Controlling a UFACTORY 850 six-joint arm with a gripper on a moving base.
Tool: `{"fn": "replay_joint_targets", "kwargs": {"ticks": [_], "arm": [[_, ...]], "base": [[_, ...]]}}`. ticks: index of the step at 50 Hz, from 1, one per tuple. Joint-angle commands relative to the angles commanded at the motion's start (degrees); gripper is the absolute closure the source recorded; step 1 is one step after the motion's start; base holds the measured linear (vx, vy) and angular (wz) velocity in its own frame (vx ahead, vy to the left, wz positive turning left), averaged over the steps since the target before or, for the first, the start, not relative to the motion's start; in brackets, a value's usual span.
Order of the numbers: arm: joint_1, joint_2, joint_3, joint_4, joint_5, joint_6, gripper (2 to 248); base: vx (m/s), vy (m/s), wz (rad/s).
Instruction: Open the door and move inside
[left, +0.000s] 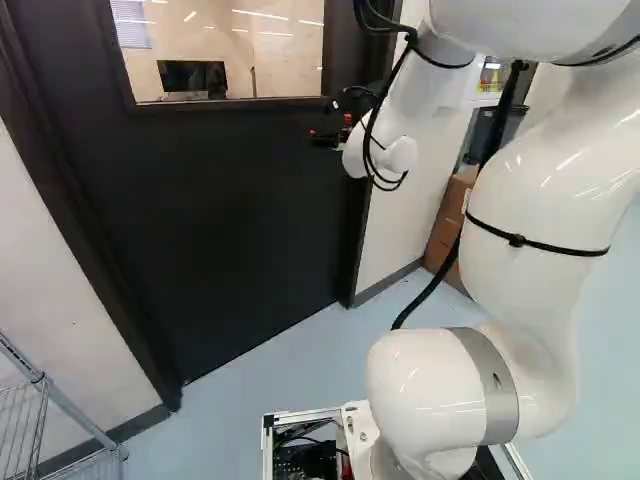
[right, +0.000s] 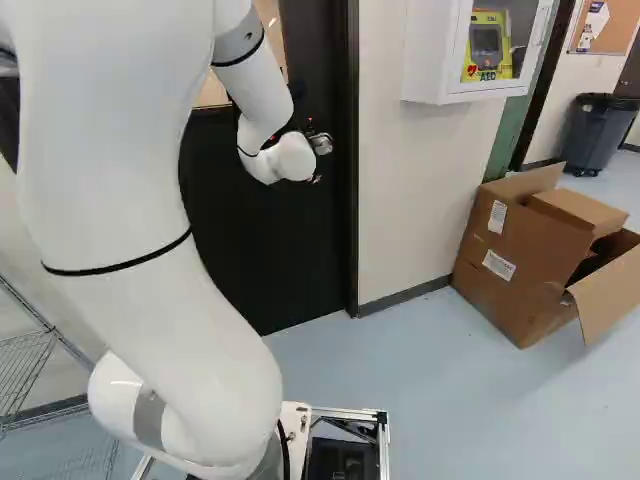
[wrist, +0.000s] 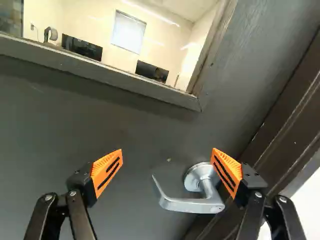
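The dark door with its window stands closed in its frame ahead of the arm. In the left base view my gripper is at the door's handle side, below the window's corner. Seen from the wrist, the gripper has its fingers wide apart. The silver lever handle lies ahead of the gap, nearer the finger on the door frame's side, and neither finger visibly grips it. The handle also shows beside the wrist in the right base view.
Right of the door frame is a pale wall with a white AED cabinet. Open cardboard boxes stand on the floor below it, with a grey bin farther back. A wire rack stands at the left.
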Motion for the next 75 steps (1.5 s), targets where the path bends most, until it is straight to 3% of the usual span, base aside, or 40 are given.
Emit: {"fn": "replay_joint_targets", "kwargs": {"ticks": [75], "arm": [[1.0,-3.7,-1.9,0.0,0.0,0.0,3]], "base": [[0.000,0.000,0.000]]}}
